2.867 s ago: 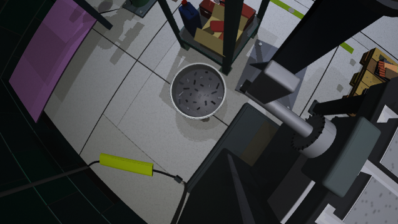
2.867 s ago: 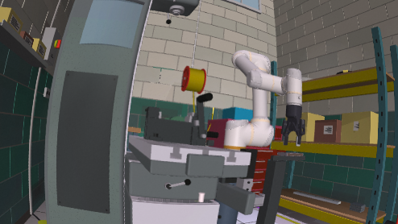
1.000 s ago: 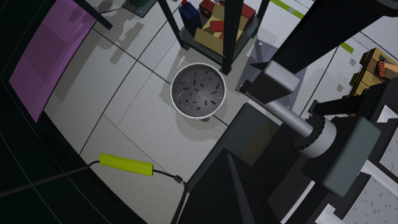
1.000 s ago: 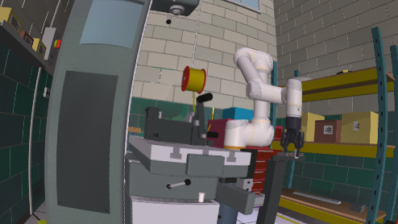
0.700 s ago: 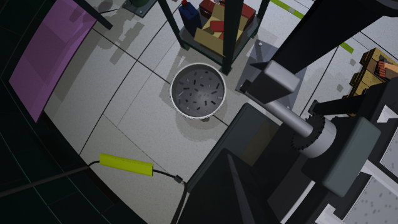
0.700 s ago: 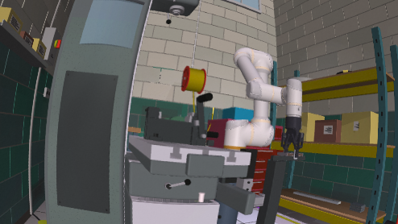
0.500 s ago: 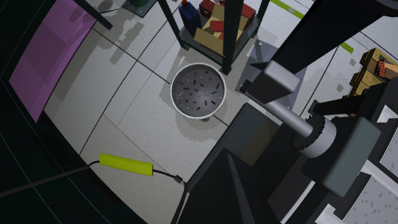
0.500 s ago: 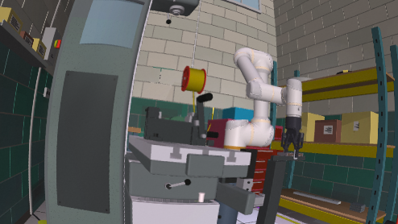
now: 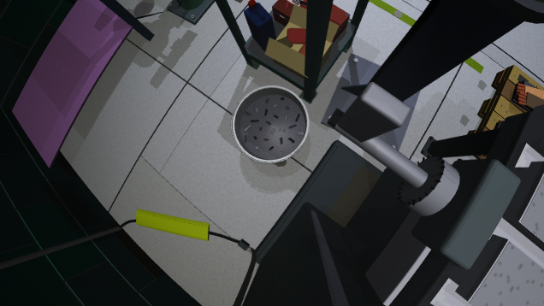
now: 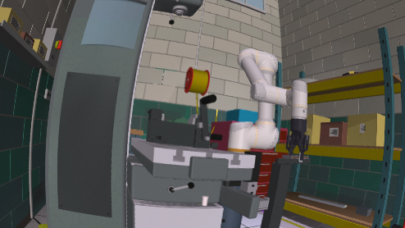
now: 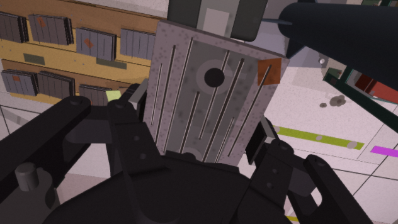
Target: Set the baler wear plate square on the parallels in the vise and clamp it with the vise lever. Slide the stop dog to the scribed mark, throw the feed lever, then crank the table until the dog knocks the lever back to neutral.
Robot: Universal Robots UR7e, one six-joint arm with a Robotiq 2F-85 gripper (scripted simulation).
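Observation:
The near end of the baler wear plate (image 11: 207, 94) is hidden behind my gripper body. It is a grey, speckled, grooved plate with a dark round hole and an orange tag at one corner, and it lies on a dark stand (image 10: 287, 164) to the right of the milling machine. My gripper (image 11: 201, 126) has its two finger pads open beside the plate's long edges, one each side, and does not grip it yet. The vise (image 10: 176, 129) sits on the machine table (image 10: 196, 158), with its black-knobbed lever (image 10: 203, 110) upright. A crank handle (image 10: 180, 188) shows on the table's front.
A round bin of chips (image 9: 270, 124) stands on the floor below the machine. A yellow cable cover (image 9: 172, 224) lies on the floor. Wooden racks with spare plates (image 11: 63, 41) lie beyond the stand, and yellow shelving (image 10: 352, 123) rises behind my arm.

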